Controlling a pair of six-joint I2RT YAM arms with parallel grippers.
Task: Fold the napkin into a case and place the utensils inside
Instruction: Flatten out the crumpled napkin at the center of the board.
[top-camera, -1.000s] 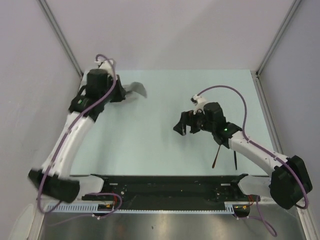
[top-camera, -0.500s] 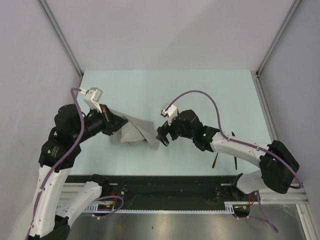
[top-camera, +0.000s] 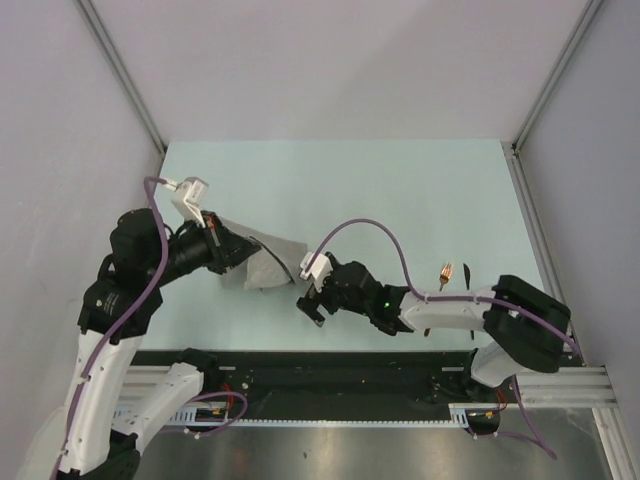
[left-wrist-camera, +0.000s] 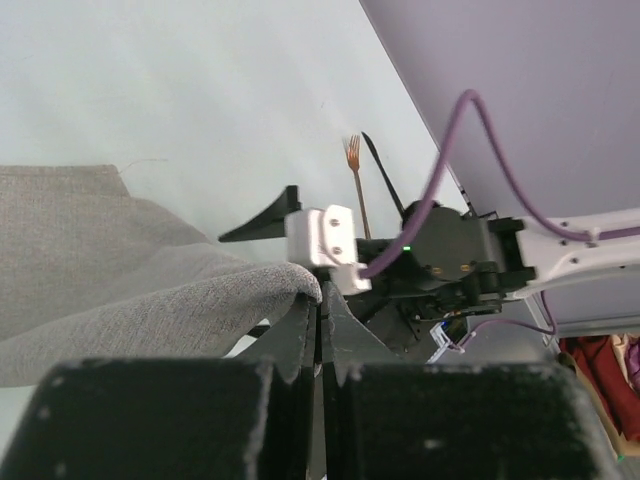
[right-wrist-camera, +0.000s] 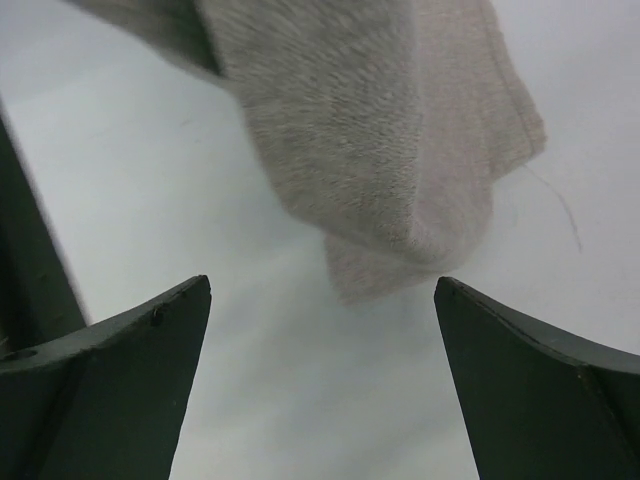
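The napkin (top-camera: 268, 262) is a crumpled grey-beige cloth lying left of the table's middle, with one edge lifted. My left gripper (top-camera: 238, 252) is shut on that lifted edge, seen up close in the left wrist view (left-wrist-camera: 319, 300) with the napkin (left-wrist-camera: 120, 260) draped to the left. My right gripper (top-camera: 309, 301) is open and empty, low over the table just right of the napkin's near corner (right-wrist-camera: 400, 160), fingers (right-wrist-camera: 120, 350) apart. The copper fork (top-camera: 447, 272) (left-wrist-camera: 354, 175) and the thin black piece (top-camera: 466, 268) (left-wrist-camera: 378, 170) lie at the right, partly behind my right arm.
The pale green table (top-camera: 380, 190) is boxed in by grey walls with metal corner posts (top-camera: 120, 70). A black rail (top-camera: 330, 365) runs along the near edge. My right arm's purple cable (top-camera: 370, 228) arcs above the table.
My left arm moved nearer with the napkin, then held. My right gripper moved left and nearer, down to the napkin's corner, uncovering the fork.
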